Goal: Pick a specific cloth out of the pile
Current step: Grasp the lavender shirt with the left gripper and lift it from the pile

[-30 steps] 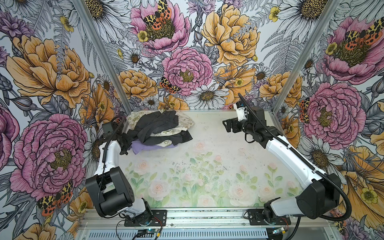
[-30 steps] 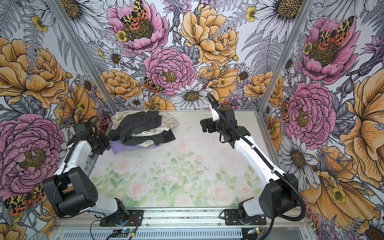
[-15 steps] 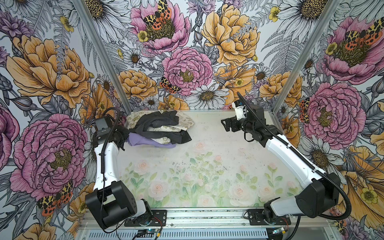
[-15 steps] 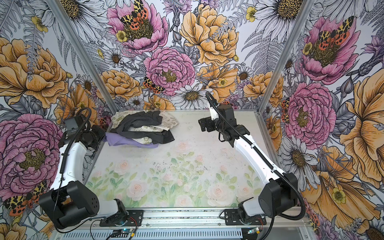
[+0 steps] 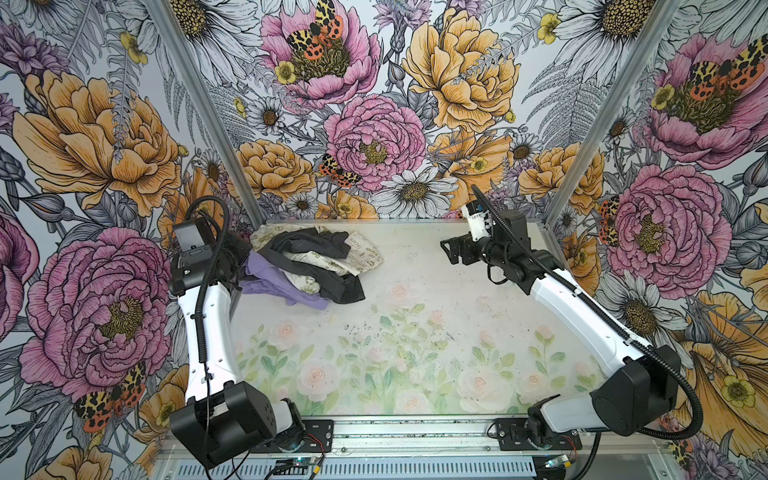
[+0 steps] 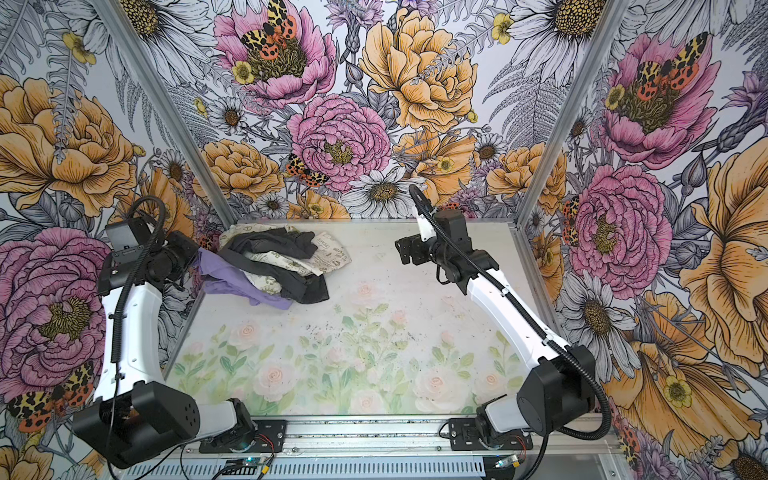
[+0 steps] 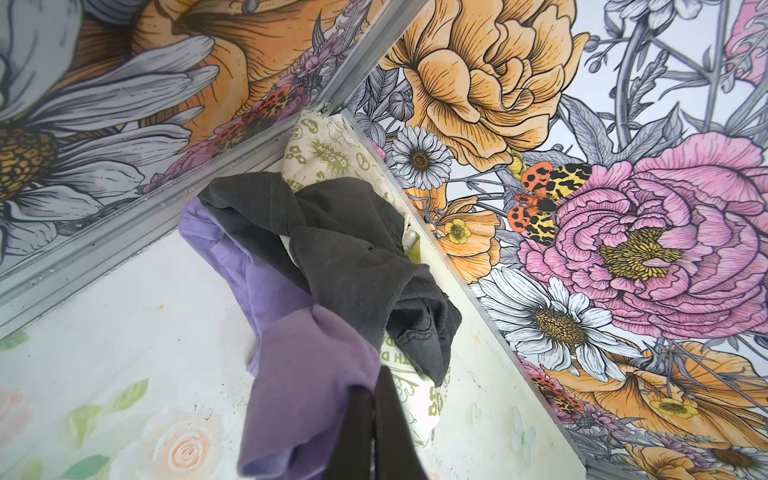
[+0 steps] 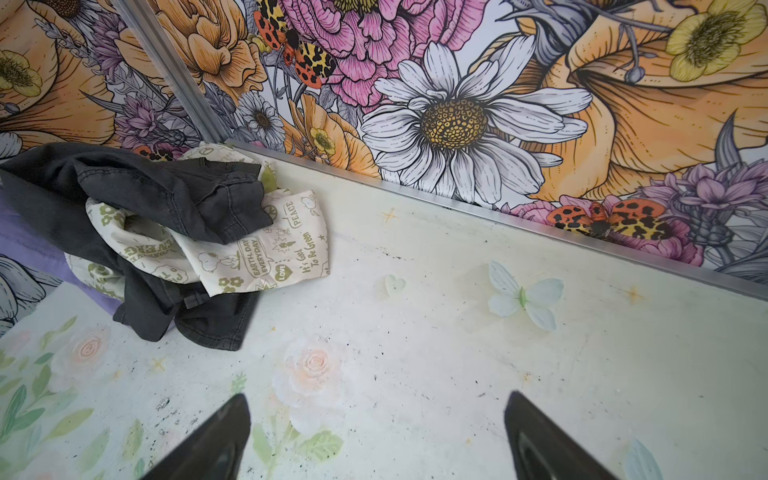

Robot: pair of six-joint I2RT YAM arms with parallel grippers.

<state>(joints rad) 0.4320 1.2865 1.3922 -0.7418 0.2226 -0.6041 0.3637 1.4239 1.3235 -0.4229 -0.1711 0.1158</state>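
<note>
Currently your left gripper [image 7: 370,419] has its fingers pressed together on a fold of the cloth [image 7: 299,374]. In a top view, that lavender garment trails out of the pile [image 5: 320,253] at the pile's eight o'clock side. Its far end is tucked beneath the dark grey and cream printed fabrics. The heap sits at about ten o'clock on the table [image 5: 415,316], near the back corner. Your right gripper [image 5: 451,251] hovers at two o'clock, well apart from the pile, fingers spread wide and holding nothing.
</note>
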